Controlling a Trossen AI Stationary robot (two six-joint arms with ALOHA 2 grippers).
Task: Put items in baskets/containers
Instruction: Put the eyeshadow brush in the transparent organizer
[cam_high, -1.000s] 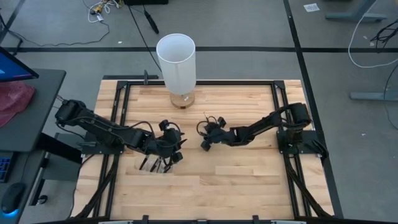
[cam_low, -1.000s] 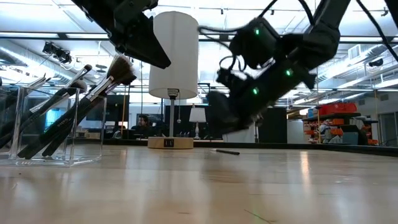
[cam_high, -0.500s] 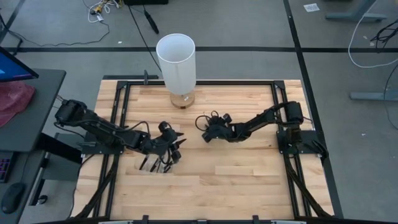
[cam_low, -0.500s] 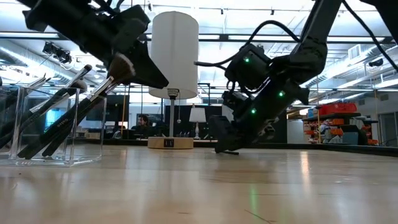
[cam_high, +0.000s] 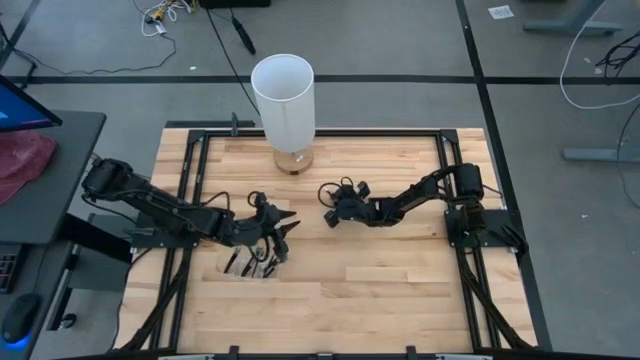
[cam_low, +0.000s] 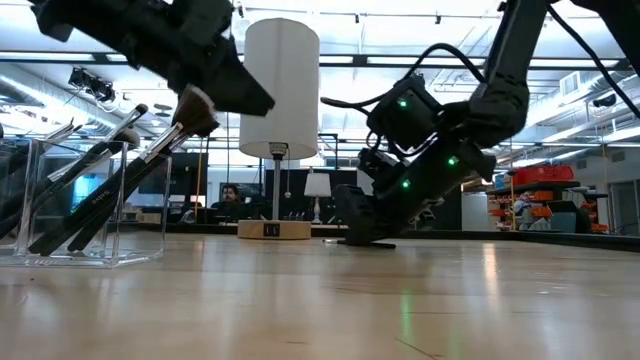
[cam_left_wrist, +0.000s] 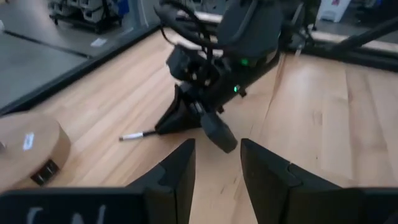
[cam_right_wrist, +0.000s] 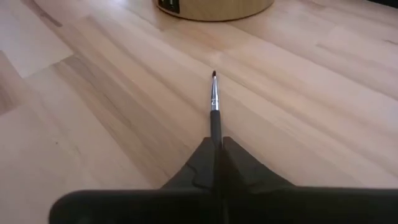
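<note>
A thin dark brush (cam_right_wrist: 214, 102) with a silvery ferrule lies on the wooden table near its middle, and my right gripper (cam_high: 328, 215) is shut on it. The brush's free end (cam_left_wrist: 132, 136) also shows in the left wrist view. At the near left stands a clear container (cam_low: 80, 205) with several brushes leaning inside, their heads sticking out above the rim. My left gripper (cam_left_wrist: 216, 168) hangs above and just right of the container (cam_high: 245, 262). It is open with nothing between its fingers and points at the right gripper. My right gripper pinches the brush's dark handle (cam_right_wrist: 215, 132) between its two fingers. The fingers slant down from the table's right side and lie along the brush. The rest of the brush runs straight ahead of the fingertips on the table top.
A tall white cylinder (cam_high: 283, 95) on a round wooden base (cam_right_wrist: 211, 6) stands at the far middle, just beyond the brush tip. Black frame rails (cam_high: 450, 180) run along the table's sides. Bare wood lies toward the near and right parts.
My right gripper has come down from above the table to the table top, onto the brush, and shifted slightly toward the far edge. My left gripper has stayed over the container with small shifts.
</note>
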